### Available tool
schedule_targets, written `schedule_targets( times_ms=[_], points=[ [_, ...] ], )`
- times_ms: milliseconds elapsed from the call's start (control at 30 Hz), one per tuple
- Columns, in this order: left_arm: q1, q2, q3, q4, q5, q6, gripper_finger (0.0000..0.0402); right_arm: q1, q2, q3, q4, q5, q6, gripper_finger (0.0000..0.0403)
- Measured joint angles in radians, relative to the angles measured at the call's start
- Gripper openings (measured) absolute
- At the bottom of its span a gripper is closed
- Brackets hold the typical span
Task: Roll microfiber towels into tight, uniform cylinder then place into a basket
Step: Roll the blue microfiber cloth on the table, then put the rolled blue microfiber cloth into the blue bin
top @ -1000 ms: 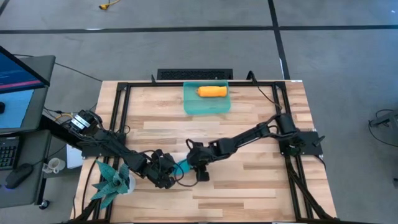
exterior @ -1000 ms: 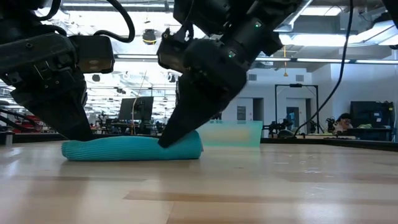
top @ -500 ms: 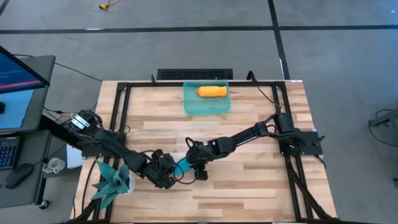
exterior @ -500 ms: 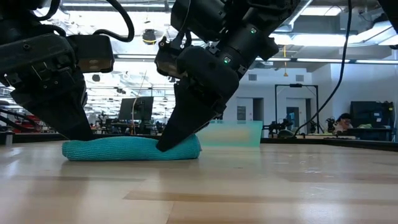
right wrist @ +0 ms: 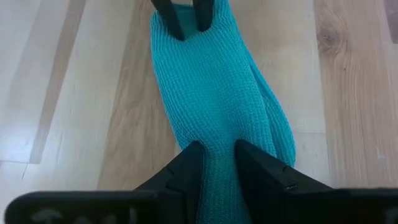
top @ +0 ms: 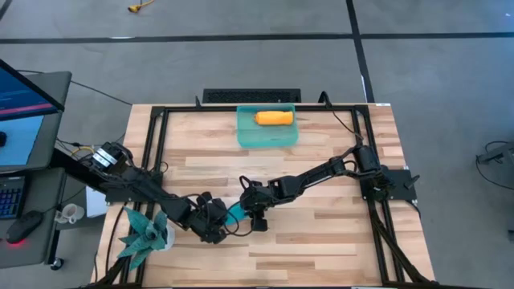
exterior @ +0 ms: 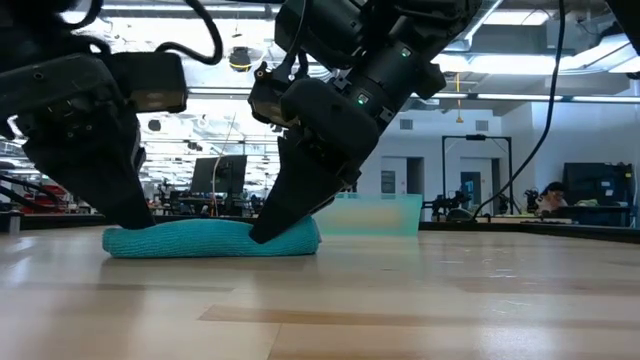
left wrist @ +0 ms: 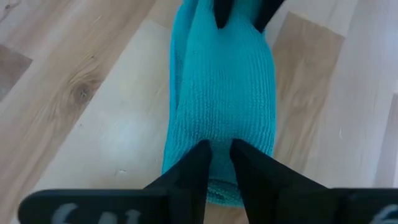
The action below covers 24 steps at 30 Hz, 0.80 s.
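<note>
The teal towel lies rolled on the table, its underside on the wood, left of centre and toward the near edge. My left gripper is at its left end, fingers slightly apart, tips on the cloth. My right gripper is shut on its right end. Each wrist view looks along the roll to the other gripper at its far end. The orange towel lies rolled in the sea-green basket at the table's far edge. My left gripper's fingertips rest on top of the roll near its left end, slanting down from the left, with cloth showing flat in the narrow gap. My right gripper pinches a raised ridge of cloth on top of the roll near its right end, slanting down from the right. The roll lies on the table.
A spiky teal plant stands at the near left corner, close to my left arm. A black metal frame runs along the table's sides. Bare wood lies between the roll and the basket.
</note>
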State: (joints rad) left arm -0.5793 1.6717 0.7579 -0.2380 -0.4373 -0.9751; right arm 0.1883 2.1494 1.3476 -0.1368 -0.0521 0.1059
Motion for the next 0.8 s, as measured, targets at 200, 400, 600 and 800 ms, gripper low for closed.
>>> schedule_targets(
  times_ms=[200,400,600,800],
  points=[
    [0.0,-0.042,0.093,-0.159,0.036,0.089,0.0069,0.0,0.001,0.0,0.01,0.002,0.0,0.0128],
    [-0.017,-0.151,0.148,-0.296,-0.051,0.095,0.0068,0.0,0.001,0.0,0.011,0.002,0.016,0.0127],
    [-0.078,-0.241,0.151,-0.336,-0.151,0.092,0.0068,0.0,0.001,0.0,0.011,0.002,0.027,0.0129],
    [-0.138,-0.221,0.153,-0.331,-0.255,0.076,0.0067,0.0,0.001,-0.001,0.011,0.002,0.028,0.0128]
  ],
)
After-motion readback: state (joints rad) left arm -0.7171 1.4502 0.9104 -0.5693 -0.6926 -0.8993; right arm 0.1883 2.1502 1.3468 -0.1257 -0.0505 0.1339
